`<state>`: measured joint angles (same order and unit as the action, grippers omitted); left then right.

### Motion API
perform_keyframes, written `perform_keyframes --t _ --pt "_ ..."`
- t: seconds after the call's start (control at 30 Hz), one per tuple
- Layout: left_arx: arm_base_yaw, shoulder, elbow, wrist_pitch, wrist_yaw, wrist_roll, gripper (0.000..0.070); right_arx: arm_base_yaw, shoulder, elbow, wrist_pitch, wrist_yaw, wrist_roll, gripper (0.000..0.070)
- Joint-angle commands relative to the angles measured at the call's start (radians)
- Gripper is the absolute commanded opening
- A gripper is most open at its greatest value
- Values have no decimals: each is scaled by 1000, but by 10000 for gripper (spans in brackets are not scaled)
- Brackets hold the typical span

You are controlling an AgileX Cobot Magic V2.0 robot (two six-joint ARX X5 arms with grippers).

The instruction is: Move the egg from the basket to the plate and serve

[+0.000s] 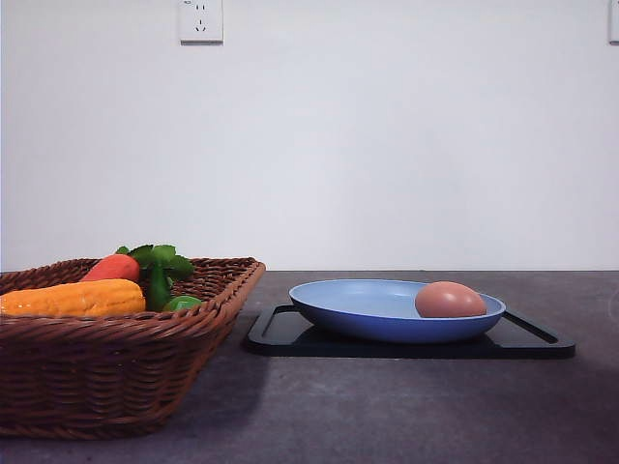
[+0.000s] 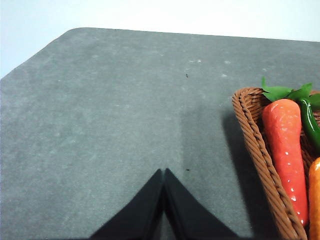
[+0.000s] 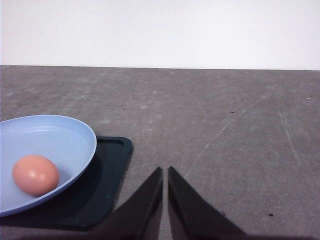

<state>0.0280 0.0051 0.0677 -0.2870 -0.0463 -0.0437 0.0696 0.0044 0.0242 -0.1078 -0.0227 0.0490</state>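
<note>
The pinkish-brown egg (image 1: pixel 450 300) lies inside the light-blue plate (image 1: pixel 368 314), near its right rim. The wicker basket (image 1: pixel 106 372) stands at the front left, apart from the plate. In the right wrist view the egg (image 3: pixel 35 174) rests in the plate (image 3: pixel 60 140), and my right gripper (image 3: pixel 165 172) hangs shut over bare table beside the tray, holding nothing. The left wrist view has my left gripper (image 2: pixel 164 173) shut and empty over the grey table, with the basket's braided rim (image 2: pixel 255 145) off to one side.
A flat black tray (image 1: pixel 527 343) lies under the plate. The basket holds a yellow-orange vegetable (image 1: pixel 73 299), a red carrot (image 1: pixel 112 268) with green leaves and a green piece (image 1: pixel 180 303). A white wall with a socket (image 1: pixel 200 20) closes the far side.
</note>
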Motion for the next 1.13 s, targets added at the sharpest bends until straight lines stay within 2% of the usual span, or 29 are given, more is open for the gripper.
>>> perform_keyframes --t 0.0,1.1 --pt "0 -2 -22 -9 2 -2 0 -2 -1 -5 10 4 7 0" --pt "0 -2 -22 -9 2 -2 0 -2 -1 -5 10 4 7 0"
